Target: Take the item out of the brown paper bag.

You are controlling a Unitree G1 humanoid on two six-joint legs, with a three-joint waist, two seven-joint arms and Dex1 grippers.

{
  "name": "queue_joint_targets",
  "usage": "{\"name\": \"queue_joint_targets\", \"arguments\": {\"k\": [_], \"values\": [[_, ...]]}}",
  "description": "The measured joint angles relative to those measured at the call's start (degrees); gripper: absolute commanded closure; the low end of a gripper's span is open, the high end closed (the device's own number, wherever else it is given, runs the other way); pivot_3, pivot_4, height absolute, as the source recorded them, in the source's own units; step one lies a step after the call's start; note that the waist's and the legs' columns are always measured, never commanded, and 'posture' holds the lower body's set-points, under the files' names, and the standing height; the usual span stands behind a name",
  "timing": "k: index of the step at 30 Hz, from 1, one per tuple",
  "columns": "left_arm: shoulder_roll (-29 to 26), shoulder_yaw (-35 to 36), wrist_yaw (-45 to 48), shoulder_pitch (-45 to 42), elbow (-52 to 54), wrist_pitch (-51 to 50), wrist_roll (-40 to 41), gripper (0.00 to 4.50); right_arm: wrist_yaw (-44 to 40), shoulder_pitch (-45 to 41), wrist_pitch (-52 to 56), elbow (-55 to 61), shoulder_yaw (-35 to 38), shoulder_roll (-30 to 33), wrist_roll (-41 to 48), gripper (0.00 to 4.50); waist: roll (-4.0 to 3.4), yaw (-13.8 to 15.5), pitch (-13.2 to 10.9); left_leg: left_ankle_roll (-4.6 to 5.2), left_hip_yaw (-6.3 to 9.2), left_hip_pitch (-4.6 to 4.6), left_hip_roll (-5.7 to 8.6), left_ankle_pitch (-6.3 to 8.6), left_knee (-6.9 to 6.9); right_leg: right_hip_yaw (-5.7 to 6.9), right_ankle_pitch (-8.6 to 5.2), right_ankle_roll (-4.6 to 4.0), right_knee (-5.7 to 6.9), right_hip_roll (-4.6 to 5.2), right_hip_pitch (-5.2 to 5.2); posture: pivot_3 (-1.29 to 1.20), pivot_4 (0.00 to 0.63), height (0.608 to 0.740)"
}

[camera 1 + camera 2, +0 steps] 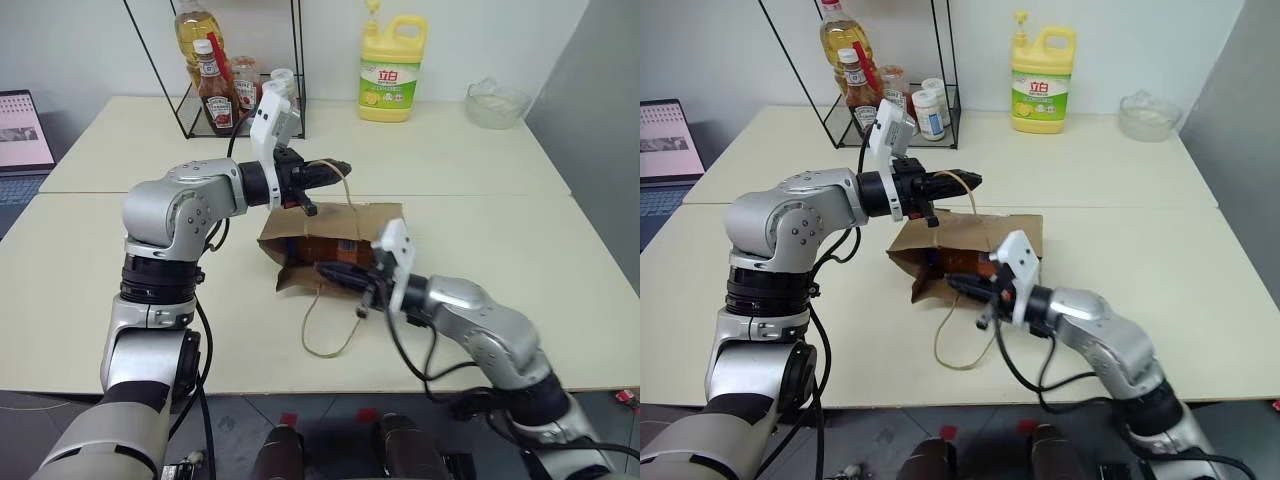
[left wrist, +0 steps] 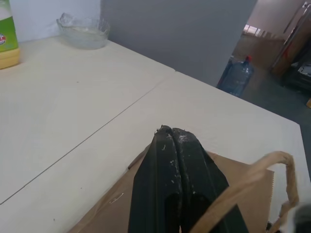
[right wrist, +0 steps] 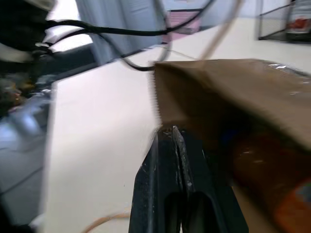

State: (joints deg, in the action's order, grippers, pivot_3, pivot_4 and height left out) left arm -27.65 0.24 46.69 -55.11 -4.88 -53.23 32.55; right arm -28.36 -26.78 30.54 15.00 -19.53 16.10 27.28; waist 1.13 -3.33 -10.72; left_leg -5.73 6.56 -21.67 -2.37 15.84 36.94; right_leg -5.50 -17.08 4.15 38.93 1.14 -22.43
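The brown paper bag (image 1: 370, 218) lies on its side mid-table, mouth facing me. One cord handle (image 2: 272, 162) is lifted and loops over the fingers of my left gripper (image 1: 340, 167), which is shut above the bag. The other handle (image 1: 305, 335) trails on the table. Inside the mouth I see the item (image 3: 272, 165), an orange bottle with some blue showing (image 1: 291, 241). My right gripper (image 1: 335, 272) is shut, its tips at the lower edge of the bag's mouth (image 3: 156, 104). I see nothing between its fingers.
A yellow detergent jug (image 1: 392, 70) and a glass bowl (image 1: 495, 103) stand at the back right. A black wire rack (image 1: 240, 60) at the back holds a ketchup bottle (image 1: 215, 90) and jars. A laptop (image 1: 22, 130) sits far left.
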Motion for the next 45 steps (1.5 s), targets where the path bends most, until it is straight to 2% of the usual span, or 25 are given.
{"name": "queue_joint_targets", "arguments": {"k": [5,8,14,18,22,32,45], "values": [[-0.2,0.2,-0.6,0.0,0.0,0.0,0.0,4.5,3.4,-0.2,-2.9,-4.4,-0.4,-4.6,-7.3,4.46,0.0,0.0,0.0,-0.04,0.0,-0.22,0.0,-0.02,0.01,0.01,0.01,-0.01,0.04,0.01,-0.24,0.0,0.15,0.74],[-0.1,0.2,-1.1,0.0,0.0,0.0,0.0,4.5,4.8,-0.3,-4.1,-5.1,-1.3,-5.1,-11.8,4.46,-0.01,-0.1,0.0,-0.04,-0.01,-0.23,0.0,-0.02,0.0,0.01,0.01,-0.01,0.04,0.01,-0.26,0.0,0.15,0.74],[0.1,0.3,-1.2,0.0,0.0,0.0,0.1,4.5,7.0,-1.5,-9.8,-7.5,-5.1,3.4,-28.1,4.46,-0.01,0.0,0.0,-0.04,-0.04,-0.23,0.01,-0.02,0.01,0.0,0.01,-0.01,0.03,0.02,-0.27,0.0,0.15,0.74],[0.2,0.3,-1.1,0.0,0.0,0.0,0.1,4.5,6.1,-1.5,-13.6,-7.4,-7.0,7.1,-35.3,4.46,-0.01,0.0,0.0,-0.04,-0.04,-0.23,0.01,-0.02,0.0,0.0,0.01,-0.01,0.04,0.02,-0.28,0.0,0.15,0.74],[0.4,0.3,-1.1,0.0,0.0,0.1,0.1,4.5,4.6,-1.8,-15.2,-7.5,-7.9,7.9,-39.6,3.6,-0.01,-0.1,0.0,-0.04,-0.05,-0.22,0.01,-0.02,0.02,-0.01,0.01,-0.01,0.05,0.02,-0.26,0.0,0.15,0.74],[0.9,0.2,-1.0,0.0,0.0,0.2,0.1,4.5,-2.2,-5.0,-15.0,-11.1,-9.4,7.7,-44.7,0.03,-0.01,-0.1,0.0,-0.04,-0.04,-0.22,0.01,-0.03,0.02,0.0,0.01,-0.01,0.05,0.02,-0.26,0.0,0.15,0.74],[1.7,0.2,-1.3,0.4,1.2,0.2,0.5,4.5,-2.5,-10.0,-12.6,-20.0,-9.3,3.7,-50.0,0.03,-0.01,-0.2,0.0,-0.06,-0.04,-0.18,0.01,-0.04,0.03,-0.01,0.02,-0.02,0.07,0.02,-0.23,0.0,0.15,0.74]]}}
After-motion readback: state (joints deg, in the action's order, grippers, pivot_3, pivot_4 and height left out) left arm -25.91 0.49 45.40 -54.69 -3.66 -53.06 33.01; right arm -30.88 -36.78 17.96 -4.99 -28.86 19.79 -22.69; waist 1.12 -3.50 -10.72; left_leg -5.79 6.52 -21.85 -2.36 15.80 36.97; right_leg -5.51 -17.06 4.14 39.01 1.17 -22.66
